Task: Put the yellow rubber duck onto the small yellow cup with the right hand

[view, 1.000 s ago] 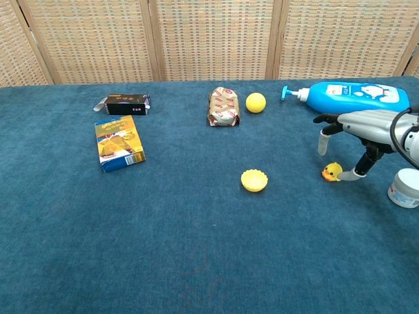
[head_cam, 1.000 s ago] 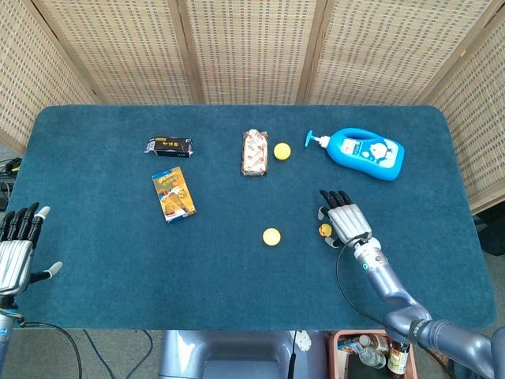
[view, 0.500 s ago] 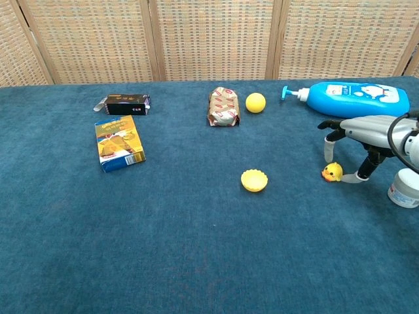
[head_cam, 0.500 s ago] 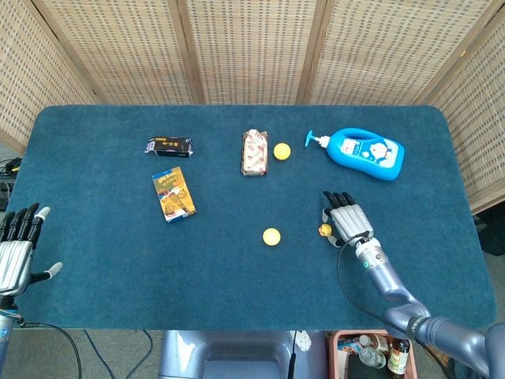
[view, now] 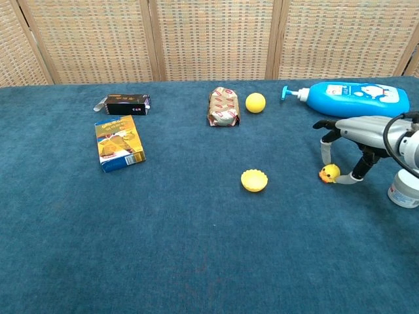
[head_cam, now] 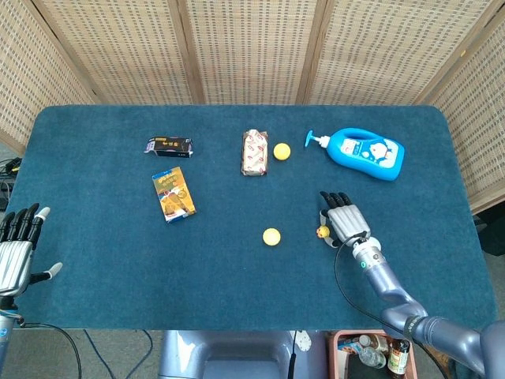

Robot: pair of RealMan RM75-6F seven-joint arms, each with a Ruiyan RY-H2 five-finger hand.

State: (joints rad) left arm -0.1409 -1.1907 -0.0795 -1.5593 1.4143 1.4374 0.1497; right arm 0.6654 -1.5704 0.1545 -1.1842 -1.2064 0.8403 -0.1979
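Current step, as judged from both views: grasp acquisition. The right hand is positioned over the yellow rubber duck, which rests on the table to the right of the small yellow cup and apart from it. In the chest view, a finger descends behind the duck and the thumb reaches down at its right side; the duck sits between them. Whether the digits press the duck firmly cannot be determined, and the duck appears to remain on the cloth.

Next move, as a judgement: confirm the pinch, lift the duck clear of the table, translate it toward the robot's left until it is above the cup, then lower it onto the scalloped rim. The cup is shallow and light, so a misaligned descent could push it aside.

The left hand lies at the near left edge of the table, fingers extended and apart, holding nothing.

Containers: the small yellow cup shows nothing inside. A blue pump bottle lies on its side behind the right hand. A small white jar stands at the right edge of the chest view; its contents are not visible.
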